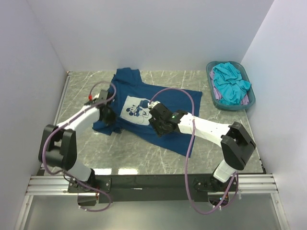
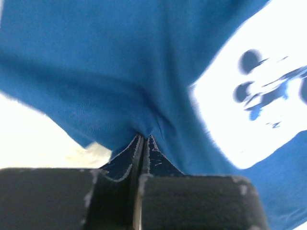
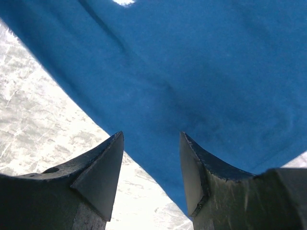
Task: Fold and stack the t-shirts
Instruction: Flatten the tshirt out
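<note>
The dark navy t-shirt (image 1: pixel 177 98) lies spread on the marble table, its white chest print (image 1: pixel 135 109) facing up. My left gripper (image 1: pixel 109 116) is at the shirt's left edge, and its jaws (image 2: pixel 143 138) are shut on a pinch of the navy cloth (image 2: pixel 120 62). My right gripper (image 1: pixel 154 119) is just right of the print. It is open and empty (image 3: pixel 151 143), hovering over the shirt's edge (image 3: pixel 192 62). The turquoise t-shirt (image 1: pixel 229 81) is bunched in the basket with the pale lilac one (image 1: pixel 217 97) under it.
The teal plastic basket (image 1: pixel 209 73) stands at the back right corner. White walls close the table on the left, back and right. Bare marble (image 1: pixel 144 155) shows in front of the shirt and in the right wrist view (image 3: pixel 43 110).
</note>
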`<act>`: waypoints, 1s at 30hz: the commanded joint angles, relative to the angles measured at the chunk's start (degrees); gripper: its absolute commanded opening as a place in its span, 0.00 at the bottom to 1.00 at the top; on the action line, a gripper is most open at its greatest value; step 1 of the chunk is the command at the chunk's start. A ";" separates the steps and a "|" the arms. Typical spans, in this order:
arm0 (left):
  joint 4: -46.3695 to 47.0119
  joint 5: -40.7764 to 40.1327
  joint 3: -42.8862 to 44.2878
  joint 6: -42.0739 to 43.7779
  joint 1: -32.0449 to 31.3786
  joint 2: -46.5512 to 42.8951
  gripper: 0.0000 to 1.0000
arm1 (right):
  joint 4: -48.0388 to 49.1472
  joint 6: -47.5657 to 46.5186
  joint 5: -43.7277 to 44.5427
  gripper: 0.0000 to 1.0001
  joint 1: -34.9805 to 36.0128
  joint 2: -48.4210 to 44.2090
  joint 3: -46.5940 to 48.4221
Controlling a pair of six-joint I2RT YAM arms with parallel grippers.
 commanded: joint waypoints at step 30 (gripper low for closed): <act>2.82 -2.44 2.75 6.99 5.81 -4.38 0.68 | 3.24 2.12 -0.94 0.57 -2.36 -8.07 -3.66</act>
